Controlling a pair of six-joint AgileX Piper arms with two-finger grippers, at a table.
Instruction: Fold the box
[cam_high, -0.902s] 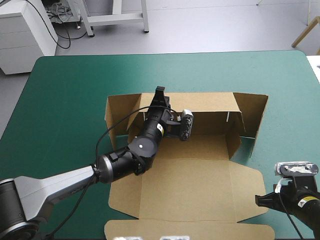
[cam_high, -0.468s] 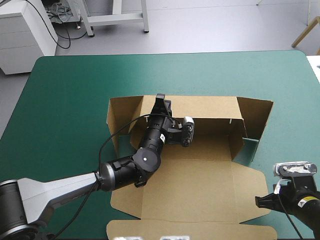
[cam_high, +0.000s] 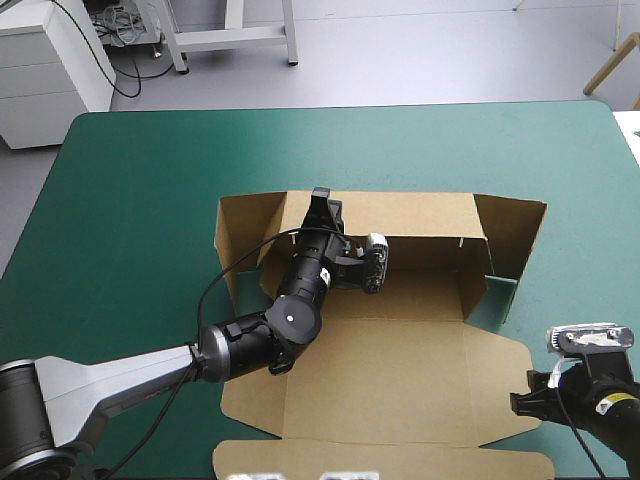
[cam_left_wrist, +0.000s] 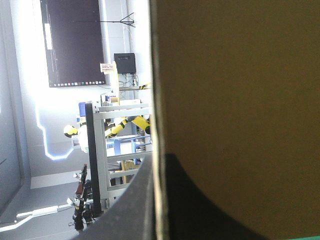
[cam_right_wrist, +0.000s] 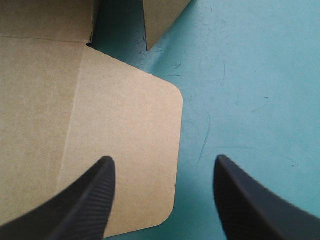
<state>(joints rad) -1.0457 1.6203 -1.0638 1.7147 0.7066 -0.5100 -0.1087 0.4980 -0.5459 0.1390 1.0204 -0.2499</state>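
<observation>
Black fingers (cam_left_wrist: 200, 210) of the left gripper (cam_high: 320, 198) are pinching all but closed on the raised back wall of the brown box (cam_high: 400, 350), which is lying mid-desk (cam_high: 130, 200) with its side walls standing and its lid spreading flat toward the near edge. The right gripper (cam_right_wrist: 165, 195) is hovering, fingers wide apart, over the lid's rounded right corner
</observation>
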